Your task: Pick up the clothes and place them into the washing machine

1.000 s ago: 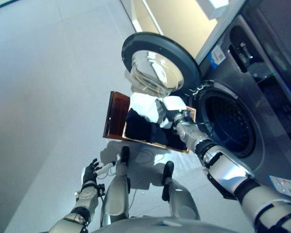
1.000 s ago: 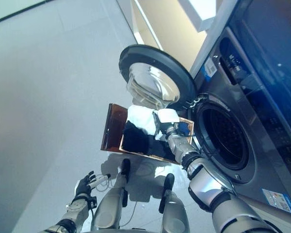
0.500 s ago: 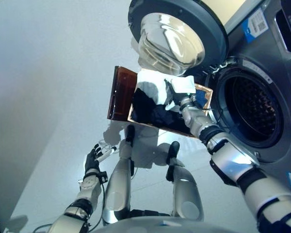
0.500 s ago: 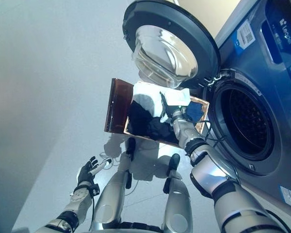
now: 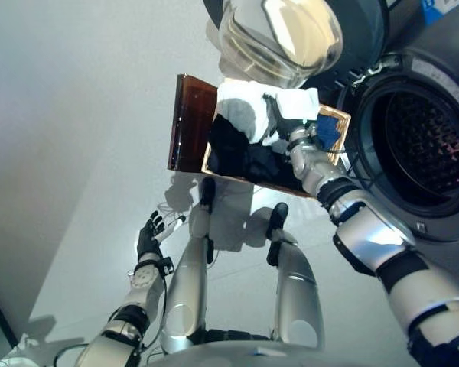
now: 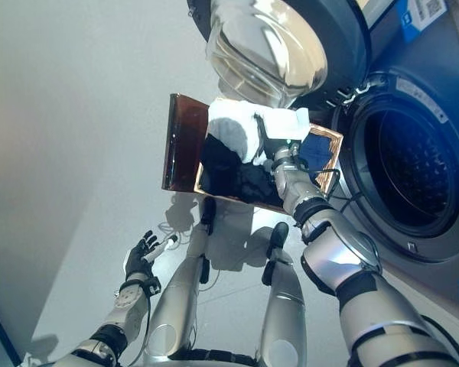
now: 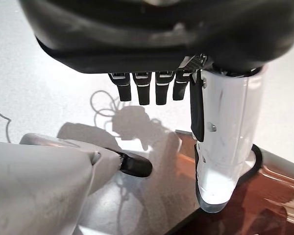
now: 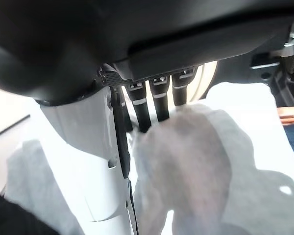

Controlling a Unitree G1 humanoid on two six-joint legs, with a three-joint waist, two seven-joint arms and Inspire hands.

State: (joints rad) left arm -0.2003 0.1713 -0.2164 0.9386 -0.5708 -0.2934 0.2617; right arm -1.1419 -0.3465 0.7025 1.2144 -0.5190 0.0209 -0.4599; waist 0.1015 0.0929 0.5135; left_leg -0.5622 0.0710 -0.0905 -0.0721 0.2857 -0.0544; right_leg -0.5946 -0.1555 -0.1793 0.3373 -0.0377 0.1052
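A brown basket (image 5: pixel 188 128) stands on the floor in front of the washing machine's open drum (image 5: pixel 427 144). It holds a white cloth (image 5: pixel 240 113) on top, dark clothes (image 5: pixel 237 157) beneath and a blue piece (image 5: pixel 330 131) at the drum side. My right hand (image 5: pixel 285 122) reaches into the basket and rests on the white cloth. In the right wrist view its fingers (image 8: pixel 159 100) run straight down against the white cloth (image 8: pixel 225 147), the thumb alongside, tips tucked behind a fold. My left hand (image 5: pixel 149 238) hangs low at the left, open and holding nothing, over bare floor.
The machine's round glass door (image 5: pixel 281 32) swings open above the basket, close to the white cloth. The grey machine front (image 6: pixel 413 252) fills the right side. Pale floor (image 5: pixel 76 115) stretches to the left of the basket.
The camera has moved, so the whole picture has shifted and the basket and drum look nearer. My right hand stays on the white cloth; the left hand stays low.
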